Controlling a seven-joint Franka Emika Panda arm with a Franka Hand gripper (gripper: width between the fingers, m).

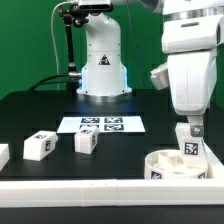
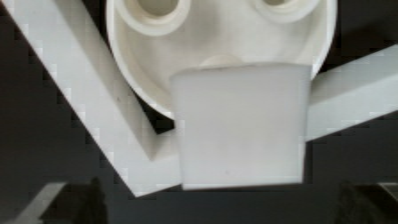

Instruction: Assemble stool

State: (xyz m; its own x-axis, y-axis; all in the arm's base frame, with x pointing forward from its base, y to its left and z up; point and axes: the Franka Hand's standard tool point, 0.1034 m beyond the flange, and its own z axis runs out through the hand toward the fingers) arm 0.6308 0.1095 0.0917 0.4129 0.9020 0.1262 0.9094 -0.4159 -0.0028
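Nearest the exterior camera: white rail (image 1: 100, 190) along the near table edge, not a stool part.

Claw (image 1: 189, 132): hangs at the exterior view's right, pointing straight down, jaws spread wide. Nothing clamped.

Directly under the claw: one white leg (image 1: 190, 150), upright, tag facing the camera. In the wrist view the same leg (image 2: 240, 125) fills the centre, in line with the gap between the jaws. Cannot tell whether the fingertips straddle its top or sit just above it. No contact visible.

Seat (image 1: 170, 160): round white disc at the near right, just beside the corner where two rails meet. The leg stands on it. Wrist view shows two open sockets in the seat (image 2: 214, 40), beyond the leg.

Further out, at the exterior view's left, well apart from the seat:
- loose leg (image 1: 86, 141)
- second loose leg (image 1: 40, 146)
- white block (image 1: 3, 155), cut by the frame edge, probably another leg

Marker board (image 1: 100, 125) lies flat between the loose legs and the robot base (image 1: 103, 75).

Progress (judgement): early.
- One leg is placed on the seat. Whether it is fully seated or tightened cannot be told.
- At least two sockets are empty.
- The loose legs are not yet fetched.
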